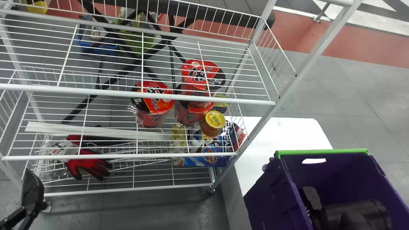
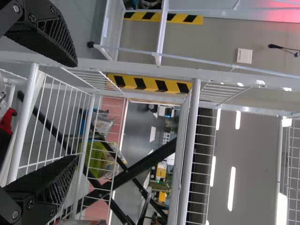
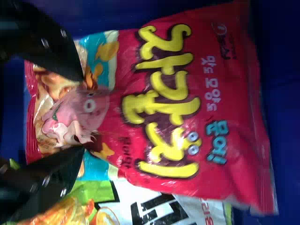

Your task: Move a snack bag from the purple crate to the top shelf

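Right gripper point(image 1: 312, 198) in purple crate point(image 1: 345, 175), fingers wide apart, gripping nothing. Red snack bag point(image 3: 183, 108) lies in crate, one end behind and between the fingertips, contact unclear. Left gripper point(image 1: 33, 190) near rack point(image 1: 137, 94), fingers spread, empty.

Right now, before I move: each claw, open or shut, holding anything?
Left claw: open, nothing between its fingers.
Right claw: open, fingers apart at the red snack bag in the purple crate.

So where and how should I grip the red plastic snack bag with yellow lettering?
Probably across the pink-cartoon end of the bag, from above: its broad printed face lies uncovered toward the right gripper, whose open fingers span that part.
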